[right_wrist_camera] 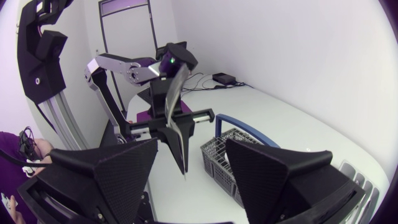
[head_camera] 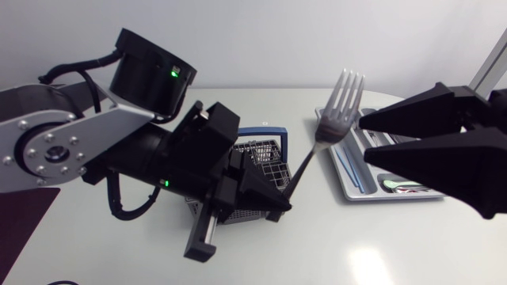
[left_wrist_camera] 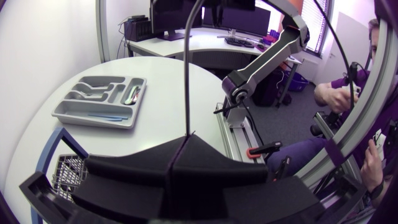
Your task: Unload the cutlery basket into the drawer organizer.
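Down at the left gripper (head_camera: 279,204): pinched hard on the bottom end of the fork (head_camera: 320,138), no gap to see between the fingers. Backed up from the left wrist view, wedges pressed together and the thin handle rising straight out of the seam. Held up off the table (head_camera: 356,245), leaning, tines at the top, just beside and above the cutlery basket (head_camera: 265,152).

Over to the right gripper (head_camera: 362,135): spread wide, holding nothing. Fork's neck just ahead of the two tips, level with the gap, not between the fingers and touched by neither. Same story from the right wrist view: fork out in front, lined up with the opening, basket on the table beyond and off to one side.

Drawer organizer (head_camera: 380,195) flat on the table beneath the right gripper, a few pieces already lying in its compartments.
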